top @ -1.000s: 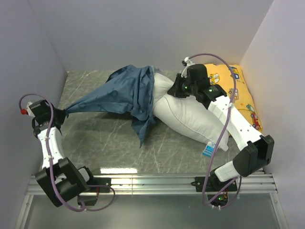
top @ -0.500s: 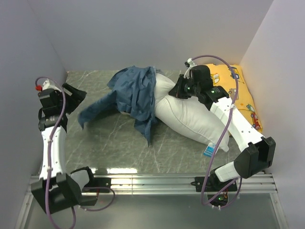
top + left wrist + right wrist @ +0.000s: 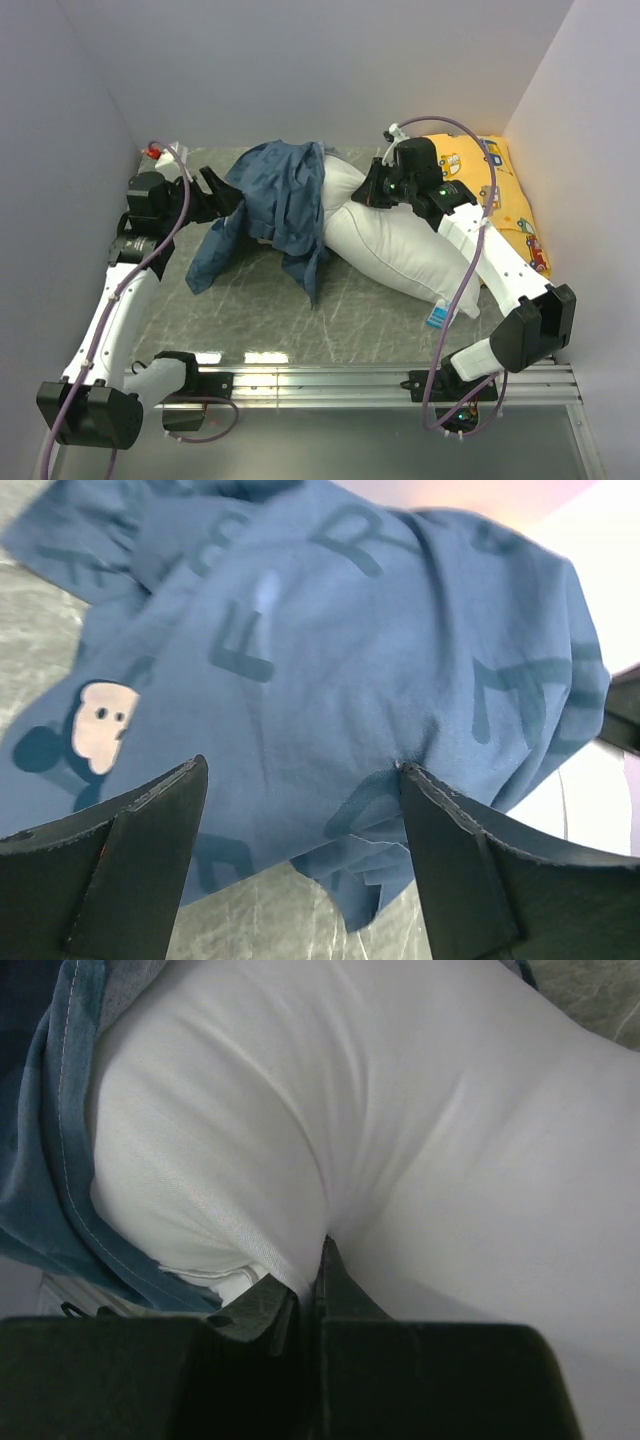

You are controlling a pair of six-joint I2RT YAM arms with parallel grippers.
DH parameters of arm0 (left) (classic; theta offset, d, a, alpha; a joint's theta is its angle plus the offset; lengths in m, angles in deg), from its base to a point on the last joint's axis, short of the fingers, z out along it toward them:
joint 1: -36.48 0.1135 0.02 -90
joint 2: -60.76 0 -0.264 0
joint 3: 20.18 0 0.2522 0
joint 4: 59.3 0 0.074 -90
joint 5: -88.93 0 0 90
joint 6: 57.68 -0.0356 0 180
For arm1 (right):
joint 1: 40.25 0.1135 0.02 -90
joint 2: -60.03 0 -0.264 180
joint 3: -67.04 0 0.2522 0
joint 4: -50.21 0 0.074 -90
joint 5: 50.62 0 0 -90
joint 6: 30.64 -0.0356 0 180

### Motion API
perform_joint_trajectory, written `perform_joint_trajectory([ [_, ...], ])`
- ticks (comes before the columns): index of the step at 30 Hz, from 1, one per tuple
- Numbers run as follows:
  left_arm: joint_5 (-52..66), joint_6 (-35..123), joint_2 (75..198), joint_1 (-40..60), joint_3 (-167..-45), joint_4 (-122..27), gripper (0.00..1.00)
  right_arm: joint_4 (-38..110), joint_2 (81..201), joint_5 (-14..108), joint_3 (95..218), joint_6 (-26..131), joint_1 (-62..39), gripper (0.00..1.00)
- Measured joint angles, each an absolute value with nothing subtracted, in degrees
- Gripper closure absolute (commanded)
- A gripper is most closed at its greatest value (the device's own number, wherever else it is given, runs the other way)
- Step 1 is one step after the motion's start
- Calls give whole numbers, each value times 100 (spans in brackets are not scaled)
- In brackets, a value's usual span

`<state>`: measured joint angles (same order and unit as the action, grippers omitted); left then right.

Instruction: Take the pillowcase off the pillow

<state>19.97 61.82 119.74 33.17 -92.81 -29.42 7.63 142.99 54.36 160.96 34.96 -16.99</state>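
Observation:
The dark-blue pillowcase (image 3: 275, 200) lies bunched over the far left end of the white pillow (image 3: 400, 250), with a loose flap trailing onto the table. My left gripper (image 3: 222, 195) is at the pillowcase's left edge and open. In the left wrist view the printed pillowcase (image 3: 330, 650) fills the space ahead of the left gripper (image 3: 300, 780), whose spread fingers (image 3: 130, 860) hold nothing. My right gripper (image 3: 372, 190) is shut on a pinch of the pillow (image 3: 450, 1160); in its wrist view the right gripper (image 3: 318, 1260) shows white fabric squeezed between the jaws, with the pillowcase hem (image 3: 50, 1160) at the left.
A yellow car-print pillow (image 3: 505, 195) leans in the back right corner behind the right arm. A small blue-and-white tag (image 3: 437, 316) hangs at the white pillow's near end. Grey walls close in the marbled table (image 3: 250, 310) on three sides.
My left gripper opened and let go of the stretched pillowcase corner, which fell slack. The left arm then swung from the near left back up to the bunched pillowcase. The right gripper stayed put.

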Motion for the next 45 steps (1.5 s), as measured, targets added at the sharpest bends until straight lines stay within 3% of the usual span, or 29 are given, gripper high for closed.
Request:
perform_joint_trajectory([
  [9, 2211, 6094, 12042, 3150, -9118, -3154, 16, 726, 14314, 5399, 16114, 3496, -1681, 100],
  [12, 2292, 6103, 12086, 3129, -9052, -3261, 23, 717, 14316, 5399, 16114, 3498, -1677, 100],
  [13, 2307, 6108, 12108, 3113, -9041, -3288, 28, 717, 14316, 5399, 16114, 3498, -1677, 100],
  [15, 2323, 6149, 12180, 3078, -9039, -3331, 45, 717, 14316, 5399, 16114, 3496, -1674, 100],
  [16, 2325, 6169, 12219, 3061, -9037, -3377, 56, 717, 14316, 5399, 16114, 3498, -1674, 100],
  [17, 2323, 6193, 12250, 3041, -9035, -3414, 76, 717, 14321, 5399, 16114, 3498, -1674, 100],
  [20, 2202, 6256, 12335, 3000, -9021, -3456, 100, 717, 14332, 5399, 16114, 3498, -1670, 100],
  [30, 675, 6615, 12392, 3216, -9021, -2990, 100, 706, 14343, 5362, 16114, 3520, -1635, 100],
  [38, 592, 7054, 12372, 5340, -9032, -2634, 100, 637, 14281, 5432, 16114, 3526, -1591, 100],
  [45, 1243, 7408, 12503, 6350, -9032, -2455, 100, 475, 14231, 5557, 16103, 3539, -1537, 100],
])
